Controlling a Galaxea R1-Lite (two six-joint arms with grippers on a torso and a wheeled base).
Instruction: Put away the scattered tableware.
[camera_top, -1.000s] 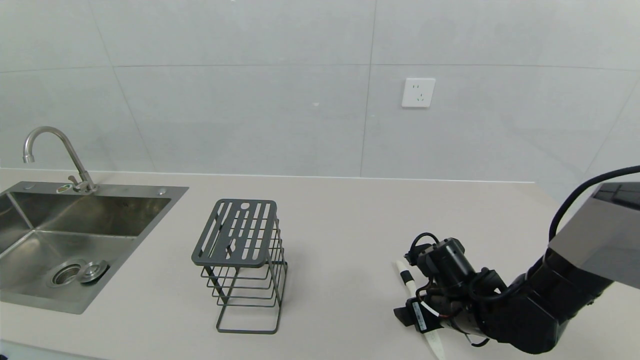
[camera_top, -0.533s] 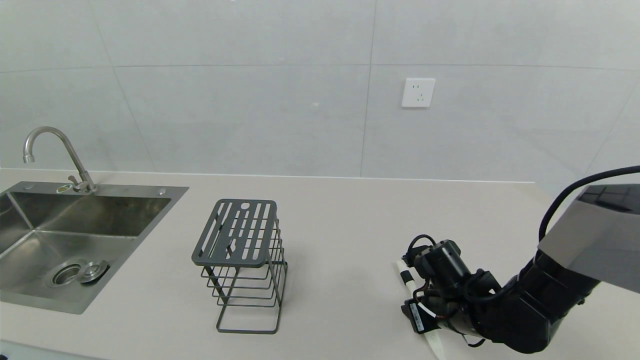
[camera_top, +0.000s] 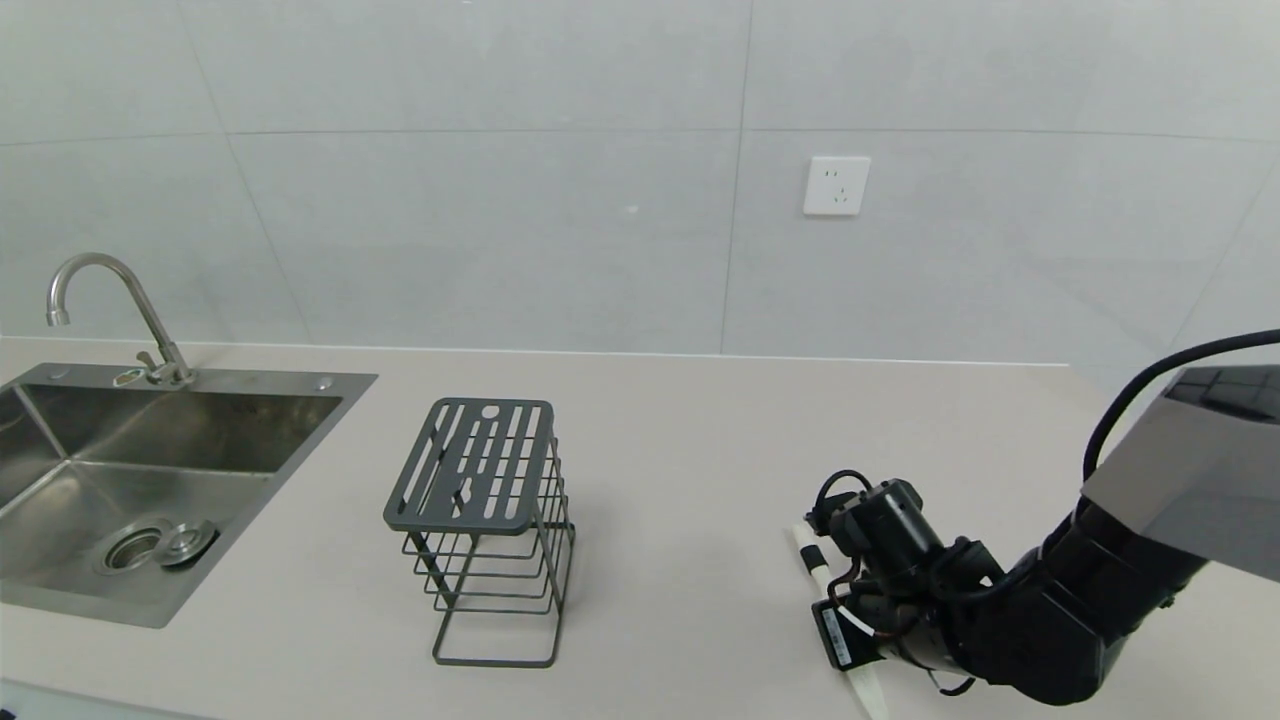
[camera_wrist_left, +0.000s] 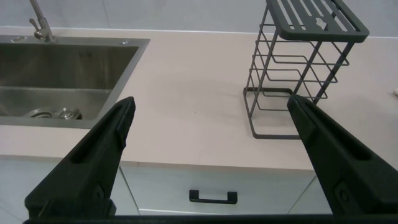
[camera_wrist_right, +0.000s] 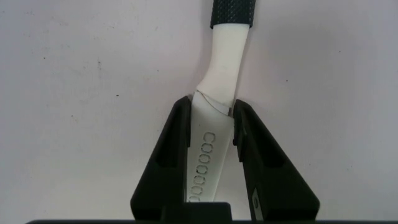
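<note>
Your right wrist view gives the grip that the head view hides: the right hand (camera_wrist_right: 211, 115) is clenched on the knife (camera_wrist_right: 225, 62), its two black fingers (camera_wrist_right: 171, 146) pressing the flat white blade from either side, just beside where blade meets handle. From the head view the arm's wrist covers that contact, and you get the knife's place instead: low at the front right of the table (camera_top: 680, 450), well apart from the dark wire rack (camera_top: 480, 500) at the middle. Whether the knife rests on the table or sits just off it, you cannot tell.

Your left wrist view shows the left hand (camera_wrist_left: 210, 102) released, fingers spread wide with nothing between them, out past the table's front edge. Beyond it are the steel sink (camera_wrist_left: 62, 68), the rack and a drawer handle (camera_wrist_left: 212, 198) below the edge.

The knife is white along blade and handle, with a black textured band partway up the handle. A row of small ring marks runs along the blade between the fingers. A white label on the right wrist carries print too small to read.

A faucet (camera_top: 100, 300) stands behind the sink, and a white socket (camera_top: 836, 185) sits on the tiled wall.
</note>
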